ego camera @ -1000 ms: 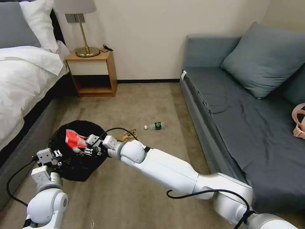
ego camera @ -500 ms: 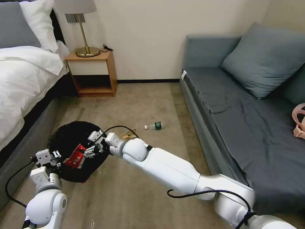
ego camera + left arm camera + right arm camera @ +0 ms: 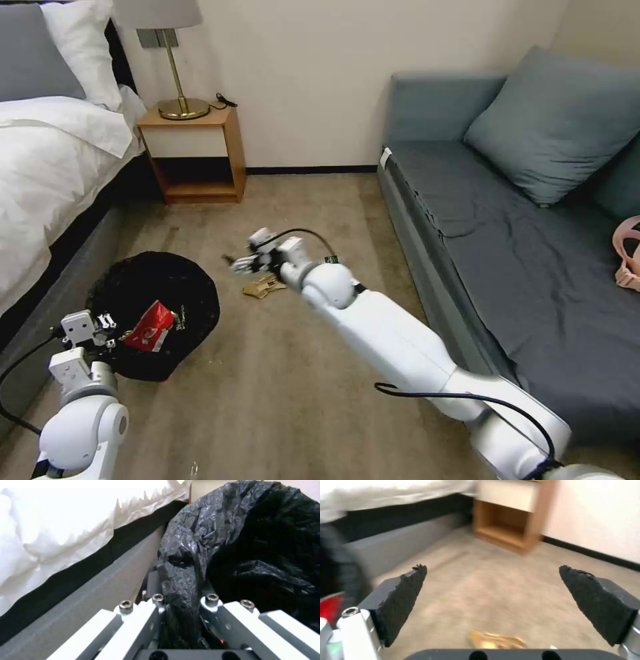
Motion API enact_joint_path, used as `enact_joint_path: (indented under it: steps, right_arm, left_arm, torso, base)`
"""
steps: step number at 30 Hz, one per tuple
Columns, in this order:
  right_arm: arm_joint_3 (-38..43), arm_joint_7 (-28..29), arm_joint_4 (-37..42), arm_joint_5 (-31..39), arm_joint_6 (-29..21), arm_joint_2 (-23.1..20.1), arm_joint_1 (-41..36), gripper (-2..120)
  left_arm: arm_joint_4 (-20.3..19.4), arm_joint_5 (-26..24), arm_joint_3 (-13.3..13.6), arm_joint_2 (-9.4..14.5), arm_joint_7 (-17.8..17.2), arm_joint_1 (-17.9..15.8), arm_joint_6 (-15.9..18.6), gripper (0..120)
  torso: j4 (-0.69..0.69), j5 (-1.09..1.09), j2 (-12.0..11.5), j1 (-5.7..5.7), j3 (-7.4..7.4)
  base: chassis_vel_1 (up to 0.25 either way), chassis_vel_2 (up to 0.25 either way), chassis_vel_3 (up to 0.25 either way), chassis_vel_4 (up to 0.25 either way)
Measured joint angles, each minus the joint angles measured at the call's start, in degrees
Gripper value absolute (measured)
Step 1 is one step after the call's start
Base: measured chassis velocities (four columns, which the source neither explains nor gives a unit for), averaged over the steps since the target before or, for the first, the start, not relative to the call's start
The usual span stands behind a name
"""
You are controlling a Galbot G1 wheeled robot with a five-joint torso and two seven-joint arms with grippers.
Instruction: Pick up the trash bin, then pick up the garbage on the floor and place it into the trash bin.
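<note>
The left end effector [image 3: 180, 605] is clamped on the rim of the round trash bin lined with crinkly black plastic [image 3: 157, 293], held beside the bed. A crumpled red-and-white wrapper [image 3: 150, 327] lies inside. The right end effector [image 3: 245, 265], fingers apart and empty, hovers above the gold-brown snack wrapper [image 3: 265, 287] on the carpet, which remains to be collected.

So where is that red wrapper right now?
In the head view, the red wrapper lies inside the trash bin, low on the left beside the bed.
</note>
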Motion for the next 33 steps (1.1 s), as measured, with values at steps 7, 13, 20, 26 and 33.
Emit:
enact_joint_path:
  steps: [7, 13, 20, 26, 33]
  right_arm:
    - [9.41, 6.62, 5.73, 2.22, -3.89, -4.71, -7.2, 100]
    - [17.38, 6.53, 8.16, 2.33, -4.3, -7.21, -14.19, 100]
    - [23.02, 5.02, 9.53, 1.6, -4.02, -8.03, -21.86, 100]
    - [26.08, 4.67, 10.01, 0.24, -3.54, -6.4, -26.88, 100]
    - [28.66, 3.24, 10.07, -1.19, -1.97, -5.06, -30.4, 100]
  left_arm:
    - [-1.21, 0.08, -0.43, 0.36, -0.05, 0.87, -0.37, 4]
    - [-1.13, 0.2, -0.51, 0.75, -0.15, 1.13, -0.82, 4]
    - [-0.39, 0.36, -0.47, 0.95, -0.54, 0.99, -1.1, 4]
    - [-0.32, 0.36, -0.42, 0.64, -0.58, 1.27, -1.37, 4]
    - [0.09, 0.36, -0.42, 0.62, -0.61, 1.45, -1.75, 4]
  torso:
    - [0.01, 0.01, 0.0, 0.0, 0.0]
    - [0.01, 0.0, 0.0, 0.0, 0.0]
    - [0.01, 0.0, 0.0, 0.0, 0.0]
    - [0.01, 0.0, 0.01, 0.0, 0.0]
    - [0.02, -0.01, 0.01, 0.0, 0.0]
  base:
    - [0.0, 0.0, 0.0, 0.0]
    - [0.0, 0.0, 0.0, 0.0]
    - [0.0, 0.0, 0.0, 0.0]
    - [0.0, 0.0, 0.0, 0.0]
    - [0.0, 0.0, 0.0, 0.0]
